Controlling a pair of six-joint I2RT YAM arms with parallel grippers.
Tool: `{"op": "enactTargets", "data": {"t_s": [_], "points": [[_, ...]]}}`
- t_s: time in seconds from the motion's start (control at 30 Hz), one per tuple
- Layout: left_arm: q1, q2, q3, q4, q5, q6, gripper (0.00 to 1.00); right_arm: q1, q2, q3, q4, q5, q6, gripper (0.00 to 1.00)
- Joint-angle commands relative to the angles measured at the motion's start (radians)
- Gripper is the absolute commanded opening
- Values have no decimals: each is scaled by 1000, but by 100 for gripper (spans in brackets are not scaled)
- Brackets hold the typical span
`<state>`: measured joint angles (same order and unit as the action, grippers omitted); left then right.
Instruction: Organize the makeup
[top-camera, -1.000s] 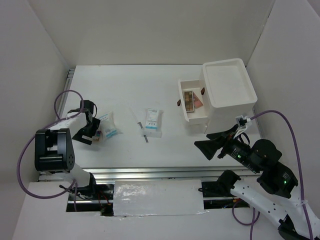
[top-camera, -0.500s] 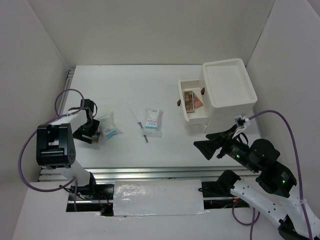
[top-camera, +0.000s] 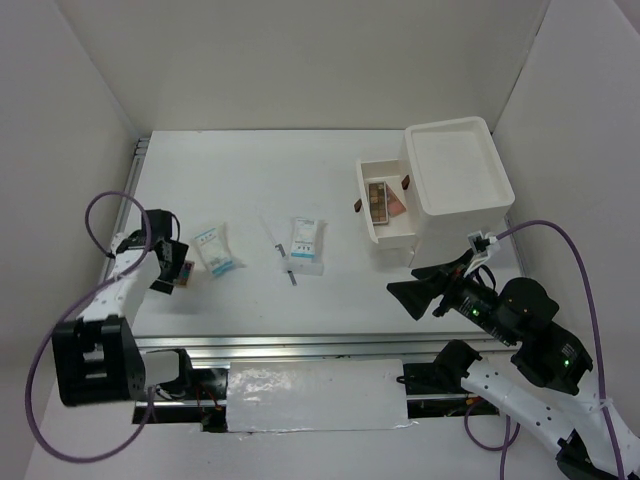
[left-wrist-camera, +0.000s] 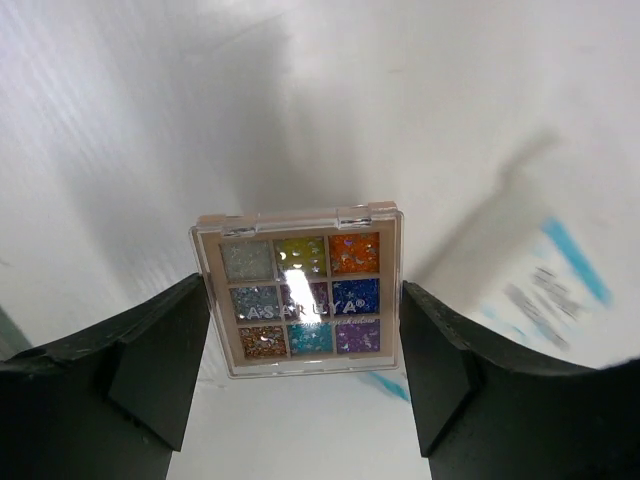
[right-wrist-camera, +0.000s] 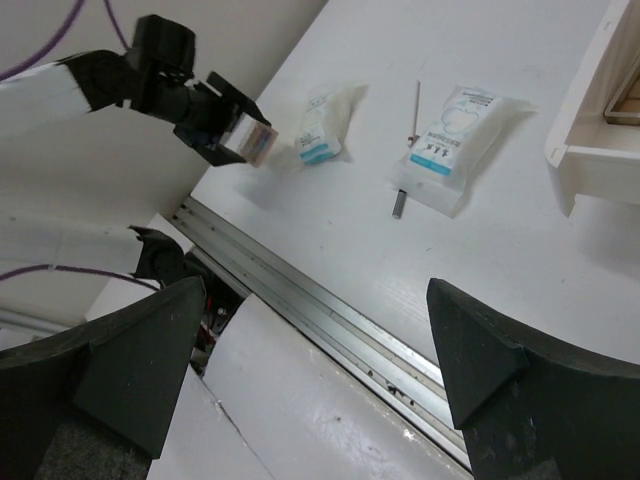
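Observation:
My left gripper is shut on a small square palette of glittery colour squares, its fingers on both side edges, held above the table left of a small white-and-blue packet. The palette also shows in the right wrist view. A larger white-and-blue packet lies mid-table with a thin pencil beside it. Brown and pink palettes lie in the open drawer. My right gripper is open and empty above the near right table.
The big white drawer box stands at the right back, its drawer pulled out to the left. A metal rail runs along the near table edge. White walls close in the left, back and right sides.
My left gripper has risen a little with the palette, still beside the small packet. The right arm has not moved.

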<state>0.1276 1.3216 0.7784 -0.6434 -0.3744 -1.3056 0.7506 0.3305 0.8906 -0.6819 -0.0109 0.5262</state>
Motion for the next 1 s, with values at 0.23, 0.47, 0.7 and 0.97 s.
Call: {"op": "enactTargets", "data": {"t_s": [0.23,0.47,0.7,0.97], "points": [[-397,-311,174,252,-47,215,24,9,1,59,22,78,-8,100],[-842,233,825,286,-81,452,24,7,2,192,-41,132,11,100],[-902,664,1218,405,126,480,25,6,-15,212,-109,158,11,100],[-910,806,1291,449,181,454,34,7,-16,251,-145,173,-15,100]]}}
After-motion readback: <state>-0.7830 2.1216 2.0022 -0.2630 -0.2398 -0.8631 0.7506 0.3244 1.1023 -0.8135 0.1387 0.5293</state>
